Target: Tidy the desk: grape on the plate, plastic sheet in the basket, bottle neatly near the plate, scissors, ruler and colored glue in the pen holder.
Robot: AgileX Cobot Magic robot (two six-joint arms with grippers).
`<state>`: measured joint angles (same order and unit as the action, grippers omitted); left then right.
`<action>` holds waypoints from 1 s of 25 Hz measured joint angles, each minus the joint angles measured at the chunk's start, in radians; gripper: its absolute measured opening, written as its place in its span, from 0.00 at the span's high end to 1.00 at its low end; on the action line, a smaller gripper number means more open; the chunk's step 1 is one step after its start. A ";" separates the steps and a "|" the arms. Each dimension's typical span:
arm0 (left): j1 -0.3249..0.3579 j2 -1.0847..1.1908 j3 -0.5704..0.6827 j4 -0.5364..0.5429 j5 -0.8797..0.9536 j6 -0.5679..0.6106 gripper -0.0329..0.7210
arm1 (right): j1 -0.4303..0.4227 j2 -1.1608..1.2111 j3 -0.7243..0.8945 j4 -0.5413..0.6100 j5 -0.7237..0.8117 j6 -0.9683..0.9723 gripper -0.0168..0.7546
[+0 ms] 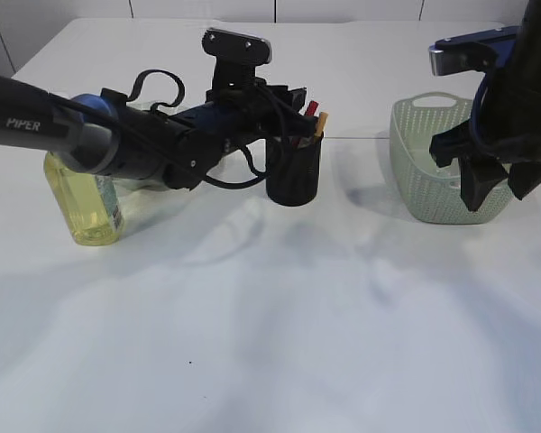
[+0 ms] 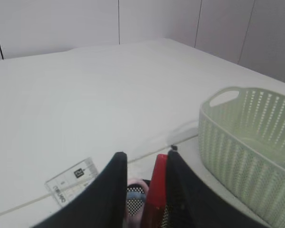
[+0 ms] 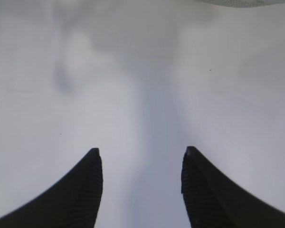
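Pens fill pen holder (image 1: 294,177) — basket (image 1: 433,161) contents perhaps a sheet.

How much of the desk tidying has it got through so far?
Partly done, it seems. The pen holder already has items standing in it, and the left gripper is over it with a red stick between its fingers. The ruler stands in the pen holder. The bottle stands upright; no grape shows.

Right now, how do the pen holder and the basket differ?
The pen holder is black, narrow and tall; the basket is pale green, wide and low. The pen holder has items sticking out; the basket shows nothing above its rim. The left gripper is at the holder. Both stand upright on the table.
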<state>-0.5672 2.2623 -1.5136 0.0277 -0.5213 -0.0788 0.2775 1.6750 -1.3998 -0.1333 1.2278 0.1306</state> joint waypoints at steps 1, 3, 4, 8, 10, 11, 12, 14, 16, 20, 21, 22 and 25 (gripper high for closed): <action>0.000 -0.007 0.000 0.000 0.026 0.000 0.67 | 0.000 0.000 0.000 0.000 0.000 0.000 0.43; 0.000 -0.031 0.000 0.000 0.088 0.000 0.66 | 0.000 0.000 0.000 0.000 0.000 0.000 0.43; 0.000 -0.051 0.000 0.000 0.124 0.000 0.64 | 0.000 0.000 0.000 0.000 0.000 0.000 0.43; 0.000 -0.149 0.000 0.000 0.261 0.000 0.52 | 0.000 0.000 0.000 -0.005 0.000 0.000 0.43; 0.000 -0.199 0.000 0.000 0.347 0.000 0.48 | 0.000 0.000 0.000 -0.028 0.000 0.000 0.43; 0.000 -0.226 0.000 0.000 0.399 0.000 0.47 | 0.000 0.000 0.000 -0.045 0.000 0.000 0.43; 0.000 -0.253 0.000 0.000 0.441 0.000 0.46 | 0.000 0.000 0.000 -0.063 0.000 0.000 0.43; 0.000 -0.302 0.000 0.000 0.539 0.000 0.45 | 0.000 0.000 0.000 -0.083 0.000 0.000 0.43; 0.000 -0.350 0.000 0.000 0.624 0.000 0.45 | 0.000 0.000 0.000 -0.088 0.000 0.008 0.43; 0.000 -0.454 0.000 0.000 0.784 0.000 0.45 | 0.003 0.000 0.000 -0.054 0.000 0.027 0.40; 0.000 -0.482 0.000 0.000 0.823 0.000 0.45 | 0.003 0.000 0.000 -0.040 0.000 0.027 0.40; 0.000 -0.508 0.000 0.000 0.860 0.000 0.45 | 0.003 0.000 0.000 -0.028 0.000 0.027 0.39; 0.000 -0.580 0.000 0.000 0.966 -0.003 0.45 | 0.003 0.000 -0.002 0.023 0.000 0.027 0.38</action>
<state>-0.5672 1.6818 -1.5136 0.0277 0.4443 -0.0823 0.2808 1.6750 -1.4016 -0.1102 1.2278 0.1581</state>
